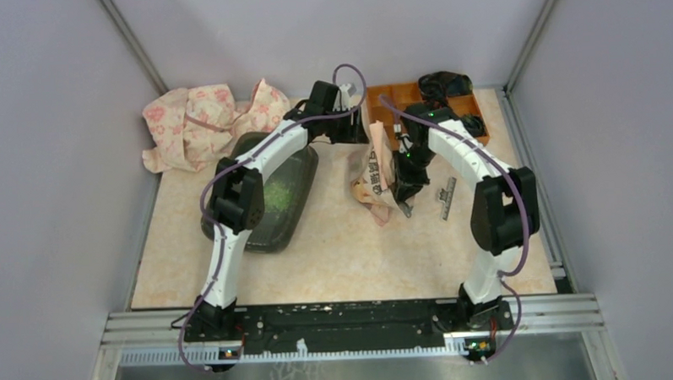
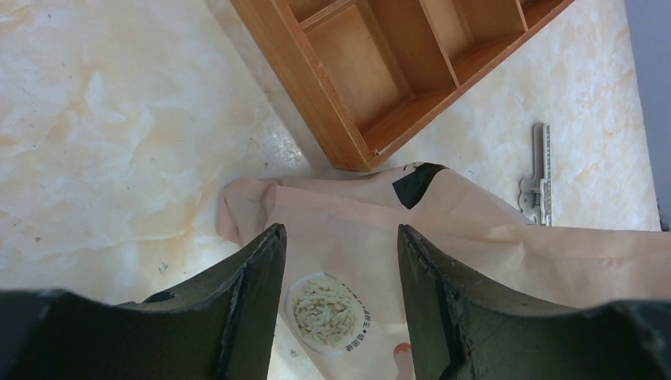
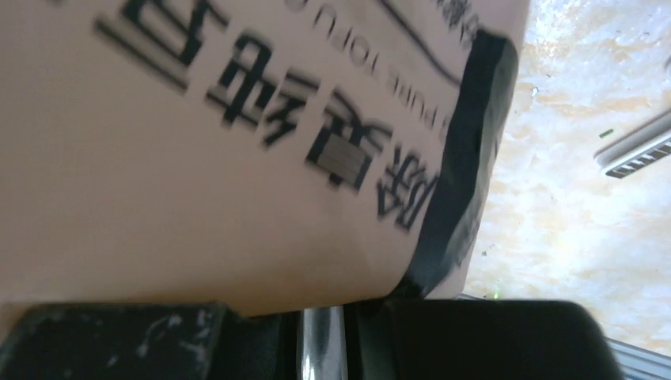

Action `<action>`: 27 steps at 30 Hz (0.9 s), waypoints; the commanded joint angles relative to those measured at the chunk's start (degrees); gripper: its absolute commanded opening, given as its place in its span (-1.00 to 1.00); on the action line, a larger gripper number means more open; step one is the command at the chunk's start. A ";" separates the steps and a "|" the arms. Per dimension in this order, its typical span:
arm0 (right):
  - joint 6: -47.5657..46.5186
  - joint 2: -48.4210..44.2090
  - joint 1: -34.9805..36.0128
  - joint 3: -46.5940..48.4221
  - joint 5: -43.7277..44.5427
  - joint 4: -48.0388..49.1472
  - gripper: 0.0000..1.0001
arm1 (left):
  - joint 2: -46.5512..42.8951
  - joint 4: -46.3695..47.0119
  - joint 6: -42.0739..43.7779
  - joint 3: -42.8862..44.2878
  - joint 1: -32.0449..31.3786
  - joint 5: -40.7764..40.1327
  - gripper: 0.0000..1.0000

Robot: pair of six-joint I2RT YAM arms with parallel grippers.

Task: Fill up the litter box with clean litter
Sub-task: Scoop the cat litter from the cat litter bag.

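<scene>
The dark litter box (image 1: 294, 221) lies left of centre, partly under my left arm. A patch of light-green clean litter (image 1: 277, 192) shows inside it. A peach-pink printed bag (image 1: 375, 176) is held upright in the middle of the table. My right gripper (image 1: 403, 190) is shut on its right side; the bag (image 3: 237, 142) fills the right wrist view. My left gripper (image 1: 350, 127) is open behind the bag's top. In the left wrist view the gripper (image 2: 340, 231) hovers over the bag (image 2: 348, 237) with its jaws wide apart and nothing between them.
An orange compartmented organiser (image 1: 397, 99) stands at the back right, also in the left wrist view (image 2: 396, 71). A grey metal clip (image 1: 447, 199) lies right of the bag. A crumpled pink bag (image 1: 200, 119) lies at the back left. Walls enclose the table.
</scene>
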 commanded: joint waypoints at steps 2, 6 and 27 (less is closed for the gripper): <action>-0.60 5.26 0.72 3.13 1.89 0.53 -1.00 | 1.39 1.64 -0.01 2.00 -0.59 1.14 0.20; 0.10 9.88 0.68 6.83 2.88 1.80 -1.00 | 2.16 1.59 0.06 2.43 -0.77 1.75 0.21; 2.51 7.08 3.37 2.38 20.17 25.22 -1.00 | 2.46 0.48 1.22 -0.22 -1.11 1.20 0.19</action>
